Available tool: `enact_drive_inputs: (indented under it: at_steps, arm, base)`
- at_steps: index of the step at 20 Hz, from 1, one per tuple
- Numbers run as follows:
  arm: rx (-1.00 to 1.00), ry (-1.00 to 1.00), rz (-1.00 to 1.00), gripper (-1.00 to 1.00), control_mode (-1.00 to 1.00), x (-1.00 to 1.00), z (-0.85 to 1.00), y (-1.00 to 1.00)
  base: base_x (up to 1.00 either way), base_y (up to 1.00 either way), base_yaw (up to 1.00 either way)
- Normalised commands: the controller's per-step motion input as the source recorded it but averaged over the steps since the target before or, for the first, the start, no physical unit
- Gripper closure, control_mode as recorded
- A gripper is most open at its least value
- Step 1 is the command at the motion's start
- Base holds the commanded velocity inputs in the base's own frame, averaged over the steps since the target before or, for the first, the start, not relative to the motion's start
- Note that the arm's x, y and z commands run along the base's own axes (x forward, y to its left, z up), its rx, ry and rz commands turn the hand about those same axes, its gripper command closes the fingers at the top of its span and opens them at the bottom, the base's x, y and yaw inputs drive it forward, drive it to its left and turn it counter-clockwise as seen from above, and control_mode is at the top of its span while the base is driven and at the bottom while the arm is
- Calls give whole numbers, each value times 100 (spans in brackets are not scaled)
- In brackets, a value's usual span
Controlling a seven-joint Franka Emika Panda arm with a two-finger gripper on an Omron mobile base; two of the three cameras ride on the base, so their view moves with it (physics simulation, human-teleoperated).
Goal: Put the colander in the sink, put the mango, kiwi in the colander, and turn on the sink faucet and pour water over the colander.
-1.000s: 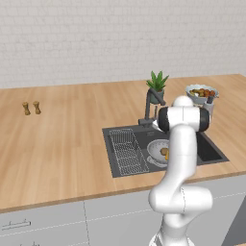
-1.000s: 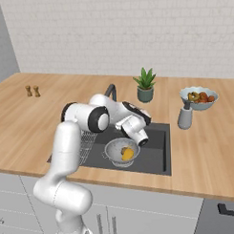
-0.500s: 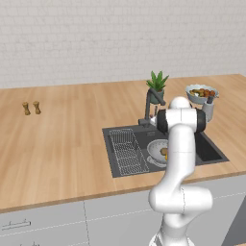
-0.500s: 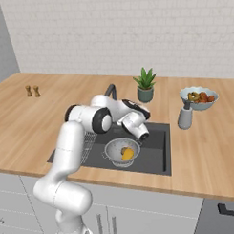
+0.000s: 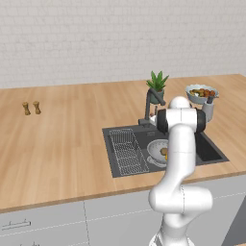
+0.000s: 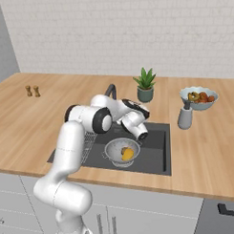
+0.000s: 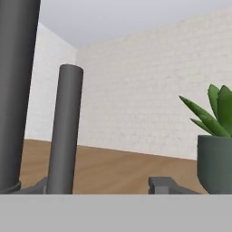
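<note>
While the round silver-grey perforated colander (image 6: 122, 150) is sitting in the dark grey rectangular sink (image 6: 153, 153), the white arm's gripper (image 6: 144, 136) is hanging just above the basin beside the tall dark grey faucet (image 5: 151, 104).

Inside the colander the yellow-orange oval mango (image 6: 128, 154) is lying against the dull brown kiwi (image 6: 123, 149), which is showing just behind it. From the hand camera the faucet's dark upright (image 7: 65, 129) is standing very close, with a green spiky plant in a grey pot (image 7: 216, 149) to the right. Whether the claw is open or closed I cannot tell. A pale bowl of colourful food (image 6: 198, 97) and a grey bottle-shaped dispenser (image 6: 185, 117) are resting on the wooden counter (image 5: 62, 139) beyond the sink.
</note>
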Motion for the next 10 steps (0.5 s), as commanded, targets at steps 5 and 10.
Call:
enact_drive_inputs:
  at_steps: [5, 10]
  arm:
    - [0, -3, -19, 100, -100, 0, 0, -6]
    - [5, -1, -26, 100, -100, 11, 0, -43]
  base:
    - [0, 0, 0]
    - [0, 0, 0]
